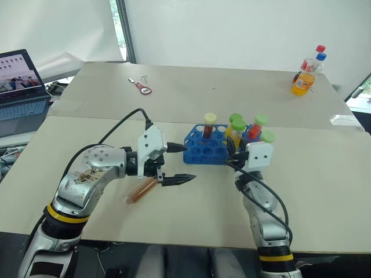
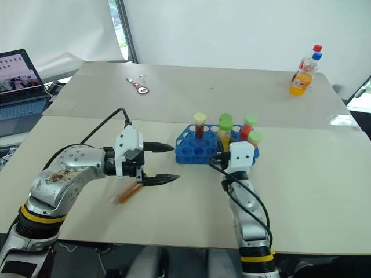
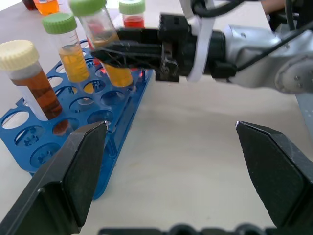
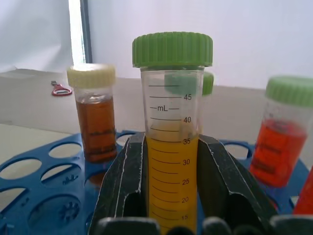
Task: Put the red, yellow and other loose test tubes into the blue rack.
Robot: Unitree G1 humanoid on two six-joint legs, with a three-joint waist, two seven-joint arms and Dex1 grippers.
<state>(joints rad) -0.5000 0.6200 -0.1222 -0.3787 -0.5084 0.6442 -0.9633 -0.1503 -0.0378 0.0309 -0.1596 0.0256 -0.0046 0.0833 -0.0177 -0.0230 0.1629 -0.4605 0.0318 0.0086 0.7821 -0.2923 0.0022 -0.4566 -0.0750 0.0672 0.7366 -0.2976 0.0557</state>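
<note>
The blue rack [image 1: 204, 146] stands mid-table with several capped tubes upright in it, among them a brown one with a pale-yellow cap [image 1: 209, 124] and red ones with green caps [image 1: 261, 123]. My right gripper [image 1: 233, 149] is shut on a yellow test tube with a green cap [image 4: 171, 98], held upright at the rack's near right side. Its lower end is hidden, so I cannot tell whether it sits in a hole. My left gripper [image 1: 184, 163] hangs open and empty just left of the rack. One loose tube of brownish liquid [image 1: 141, 190] lies on the table under my left wrist.
An orange soda bottle [image 1: 305, 72] stands at the far right corner. A red bottle opener [image 1: 142, 87] lies at the far left of the back table. A laptop [image 1: 20, 87] sits off the left edge. A seam [image 1: 324, 128] runs across between the two tables.
</note>
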